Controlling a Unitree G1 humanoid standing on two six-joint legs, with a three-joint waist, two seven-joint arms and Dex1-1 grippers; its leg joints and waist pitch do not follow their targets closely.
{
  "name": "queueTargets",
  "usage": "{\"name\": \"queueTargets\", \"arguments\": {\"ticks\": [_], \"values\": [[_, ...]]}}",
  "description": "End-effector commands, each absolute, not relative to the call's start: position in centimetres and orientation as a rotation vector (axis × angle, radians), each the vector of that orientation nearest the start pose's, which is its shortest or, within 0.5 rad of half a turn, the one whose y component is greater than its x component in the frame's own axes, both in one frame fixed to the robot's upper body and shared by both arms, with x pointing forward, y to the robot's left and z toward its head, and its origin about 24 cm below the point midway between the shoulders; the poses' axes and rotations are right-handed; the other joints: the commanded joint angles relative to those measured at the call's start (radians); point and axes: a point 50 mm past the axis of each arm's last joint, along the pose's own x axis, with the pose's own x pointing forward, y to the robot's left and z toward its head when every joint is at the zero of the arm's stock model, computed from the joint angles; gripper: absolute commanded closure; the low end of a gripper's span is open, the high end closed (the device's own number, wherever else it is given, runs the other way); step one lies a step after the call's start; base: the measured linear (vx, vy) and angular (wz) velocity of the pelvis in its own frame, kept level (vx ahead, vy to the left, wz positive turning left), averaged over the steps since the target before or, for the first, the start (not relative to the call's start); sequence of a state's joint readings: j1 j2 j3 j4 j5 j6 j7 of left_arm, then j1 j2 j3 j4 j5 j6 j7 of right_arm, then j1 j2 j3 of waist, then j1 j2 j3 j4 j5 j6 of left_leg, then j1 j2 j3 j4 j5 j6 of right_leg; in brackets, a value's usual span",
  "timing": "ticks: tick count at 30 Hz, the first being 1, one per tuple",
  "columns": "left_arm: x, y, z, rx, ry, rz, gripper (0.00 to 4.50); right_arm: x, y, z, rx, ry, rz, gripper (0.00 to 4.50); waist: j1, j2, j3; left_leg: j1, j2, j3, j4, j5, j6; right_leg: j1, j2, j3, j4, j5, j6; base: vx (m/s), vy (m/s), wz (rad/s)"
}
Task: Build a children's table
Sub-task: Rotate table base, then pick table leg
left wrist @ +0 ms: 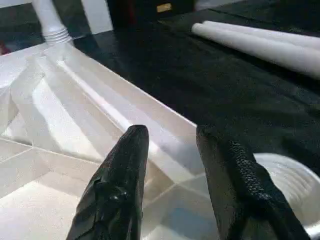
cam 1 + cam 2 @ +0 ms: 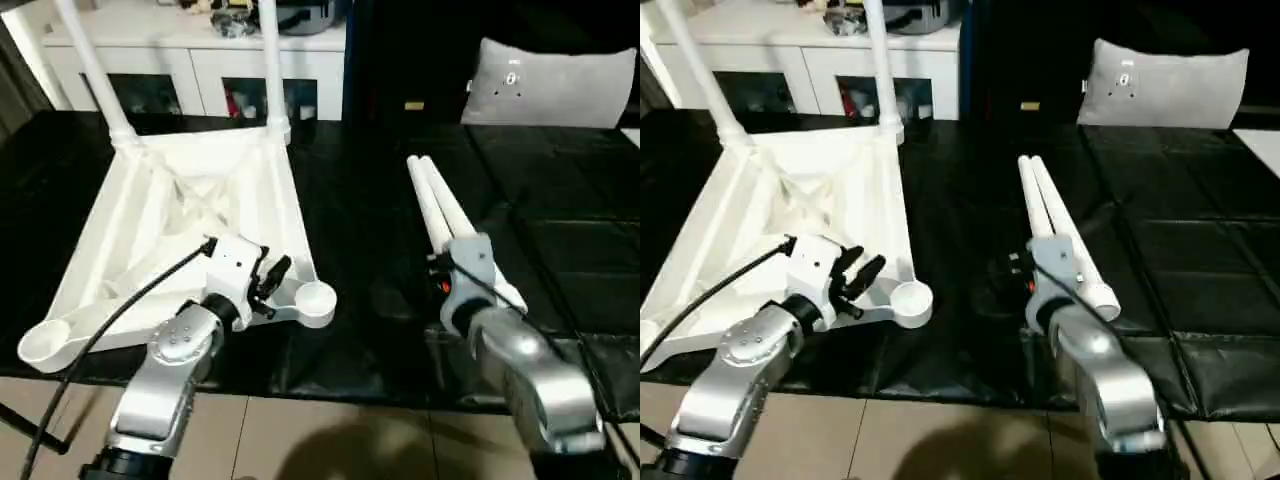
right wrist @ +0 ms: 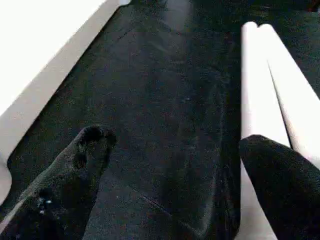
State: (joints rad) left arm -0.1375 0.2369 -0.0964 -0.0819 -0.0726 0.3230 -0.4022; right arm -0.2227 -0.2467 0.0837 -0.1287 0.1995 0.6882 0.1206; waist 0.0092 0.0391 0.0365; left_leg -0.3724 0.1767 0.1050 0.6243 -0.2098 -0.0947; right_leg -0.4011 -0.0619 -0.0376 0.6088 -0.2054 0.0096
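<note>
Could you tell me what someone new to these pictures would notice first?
Most striking is the white table top, upside down on the black surface at the left, with two legs already standing upright in its far corner sockets. To its right, two loose legs lie side by side. The open right gripper is beside them, while the left gripper is at the top's near rim.

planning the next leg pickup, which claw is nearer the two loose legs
Right. The right claw hangs open right beside the two loose legs on the black mat; the left claw is over the tabletop's near edge.
</note>
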Motion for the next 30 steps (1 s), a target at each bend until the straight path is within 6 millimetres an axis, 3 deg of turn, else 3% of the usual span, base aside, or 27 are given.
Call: {"name": "queueTargets", "arguments": {"ticks": [1, 4, 5, 8, 11, 13, 14, 15, 19, 20, 22, 24, 27, 30], "values": [[27.1, 13.6, 7.0, 0.134, 0.126, -0.607, 2.65, 29.0, -15.2, 6.6, -0.103, 0.417, 0.246, 0.00, -0.009, 0.002, -0.035, 0.006, 0.016, 0.003, -0.106, -0.441, -0.029, 0.034, -0.042, 0.022, -0.093, -0.399, -0.103, 0.000, 0.000, 0.00], [26.9, 13.5, 6.9, 0.154, 0.164, -0.697, 2.36, 30.4, -14.9, 7.4, -0.151, 0.429, 0.259, 0.00, -0.010, -0.004, -0.037, 0.006, 0.013, 0.010, -0.103, -0.413, -0.024, 0.034, -0.048, 0.025, -0.090, -0.398, -0.111, 0.000, 0.000, 0.00], [26.8, 13.5, 6.9, 0.175, 0.177, -0.745, 2.36, 31.2, -14.8, 7.9, -0.175, 0.430, 0.268, 0.00, -0.009, -0.001, -0.036, 0.007, 0.014, 0.011, -0.104, -0.410, -0.023, 0.034, -0.049, 0.024, -0.091, -0.402, -0.112, 0.000, 0.000, 0.00], [26.5, 13.5, 7.1, 0.211, 0.197, -0.828, 2.27, 32.4, -14.9, 8.4, -0.215, 0.430, 0.257, 0.00, -0.008, -0.004, -0.039, 0.006, 0.014, 0.018, -0.100, -0.373, -0.018, 0.033, -0.053, 0.025, -0.089, -0.400, -0.118, 0.000, 0.000, 0.00], [26.5, 13.5, 7.2, 0.232, 0.206, -0.863, 1.92, 33.4, -15.2, 8.9, -0.229, 0.425, 0.231, 0.00, -0.007, -0.003, -0.041, 0.002, 0.013, 0.021, -0.096, -0.347, -0.019, 0.034, -0.054, 0.025, -0.085, -0.397, -0.132, 0.000, 0.000, 0.00], [26.3, 13.4, 7.5, 0.240, 0.208, -0.896, 1.84, 34.1, -15.4, 8.9, -0.225, 0.456, 0.211, 0.00, -0.004, -0.001, -0.047, 0.002, 0.016, 0.025, -0.094, -0.290, -0.016, 0.037, -0.054, 0.028, -0.078, -0.326, -0.153, 0.000, 0.000, 0.00], [26.2, 13.3, 7.6, 0.237, 0.212, -0.921, 1.72, 34.4, -15.6, 8.7, -0.227, 0.491, 0.200, 0.00, -0.005, -0.013, -0.047, -0.002, 0.016, 0.027, -0.093, -0.276, -0.014, 0.039, -0.053, 0.028, -0.076, -0.310, -0.160, 0.000, 0.000, 0.00], [26.1, 13.2, 7.7, 0.238, 0.211, -0.931, 1.60, 34.5, -15.7, 8.5, -0.228, 0.508, 0.192, 0.00, -0.003, -0.014, -0.048, -0.006, 0.015, 0.028, -0.092, -0.247, -0.012, 0.043, -0.053, 0.027, -0.071, -0.286, -0.172, 0.000, 0.000, 0.00], [25.6, 12.8, 8.0, 0.243, 0.215, -0.970, 1.39, 34.8, -16.4, 8.1, -0.235, 0.577, 0.114, 0.00, 0.001, -0.006, -0.055, -0.006, 0.018, 0.032, -0.085, -0.118, -0.009, 0.052, -0.048, 0.028, -0.051, -0.093, -0.218, 0.055, -0.005, -0.01], [25.5, 12.8, 8.0, 0.242, 0.217, -0.975, 1.15, 34.9, -16.5, 8.1, -0.236, 0.583, 0.105, 0.00, 0.002, -0.004, -0.060, -0.004, 0.017, 0.034, -0.080, -0.067, -0.004, 0.057, -0.047, 0.026, -0.043, -0.002, -0.238, 0.058, 0.008, -0.01], [25.3, 12.7, 8.0, 0.241, 0.224, -0.987, 1.08, 35.1, -16.7, 8.0, -0.244, 0.595, 0.102, 0.00, 0.002, -0.003, -0.060, -0.003, 0.016, 0.037, -0.079, -0.047, 0.004, 0.059, -0.046, 0.025, -0.042, 0.035, -0.249, 0.000, 0.000, 0.00], [25.3, 12.7, 8.1, 0.242, 0.227, -0.993, 1.08, 35.2, -16.7, 7.8, -0.231, 0.608, 0.098, 0.00, 0.002, -0.004, -0.058, -0.001, 0.017, 0.040, -0.081, -0.069, 0.007, 0.061, -0.048, 0.025, -0.046, 0.008, -0.252, 0.000, 0.000, 0.00], [25.3, 12.6, 8.1, 0.244, 0.227, -0.996, 0.73, 35.2, -16.8, 7.6, -0.219, 0.642, 0.098, 0.00, 0.001, -0.006, -0.052, 0.002, 0.020, 0.042, -0.084, -0.120, 0.001, 0.058, -0.049, 0.026, -0.051, -0.066, -0.249, 0.000, 0.000, 0.00], [25.2, 12.6, 8.2, 0.247, 0.230, -1.002, 0.56, 35.1, -16.7, 7.1, -0.181, 0.713, 0.111, 0.00, -0.001, -0.008, -0.048, 0.007, 0.020, 0.042, -0.088, -0.193, -0.013, 0.052, -0.049, 0.028, -0.060, -0.192, -0.222, 0.000, 0.000, 0.00]]}}
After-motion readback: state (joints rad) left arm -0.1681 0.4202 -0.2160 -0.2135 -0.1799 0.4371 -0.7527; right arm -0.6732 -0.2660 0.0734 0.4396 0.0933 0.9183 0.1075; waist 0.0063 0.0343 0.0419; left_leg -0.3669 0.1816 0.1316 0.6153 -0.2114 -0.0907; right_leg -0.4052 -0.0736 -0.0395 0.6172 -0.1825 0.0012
